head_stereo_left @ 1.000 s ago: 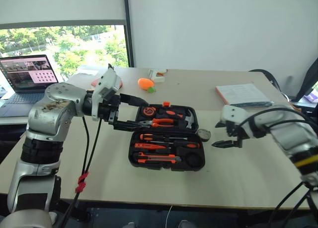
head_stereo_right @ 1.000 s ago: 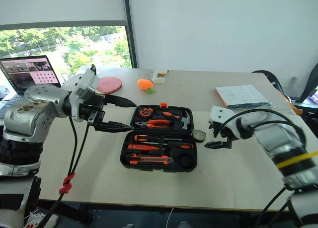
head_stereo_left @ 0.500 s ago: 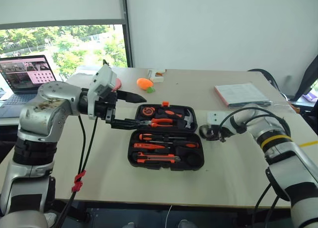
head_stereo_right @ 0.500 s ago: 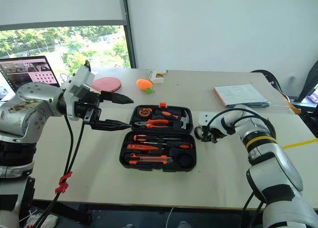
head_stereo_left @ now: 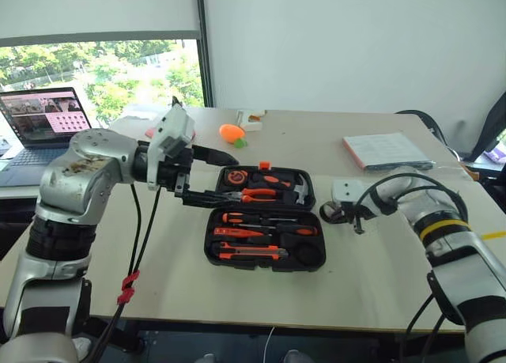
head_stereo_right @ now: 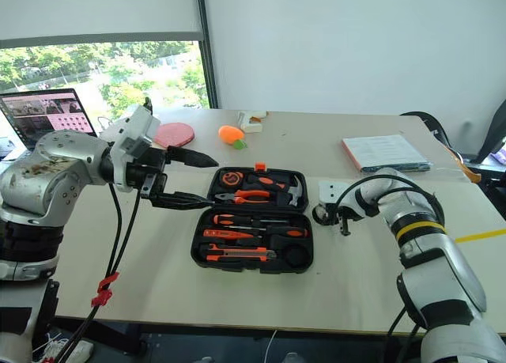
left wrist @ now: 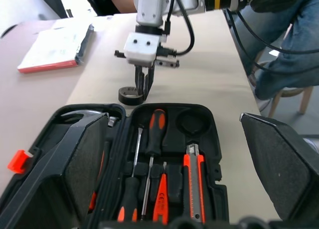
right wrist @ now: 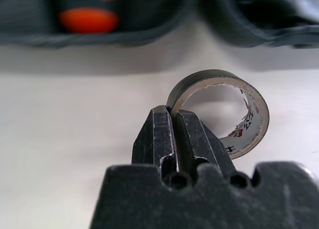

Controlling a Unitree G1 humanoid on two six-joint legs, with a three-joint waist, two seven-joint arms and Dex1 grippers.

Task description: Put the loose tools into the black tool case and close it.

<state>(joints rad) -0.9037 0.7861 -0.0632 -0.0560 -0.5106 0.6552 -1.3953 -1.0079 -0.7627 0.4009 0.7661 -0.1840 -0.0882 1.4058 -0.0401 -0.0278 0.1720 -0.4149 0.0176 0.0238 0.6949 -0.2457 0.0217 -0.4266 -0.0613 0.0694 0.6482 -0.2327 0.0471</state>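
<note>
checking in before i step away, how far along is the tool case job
Mostly packed: screwdrivers and utility knife sit in the open black tool case. In hand: the right tool is shut on the rim of the dark tape roll beside the case. Left: seat it in the empty round recess, then close the lid.

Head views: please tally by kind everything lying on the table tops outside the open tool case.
laptop: 1
red paddle: 1
orange carrot toy: 1
small white object: 1
book: 1
roll of dark tape: 1
Total: 6
</note>
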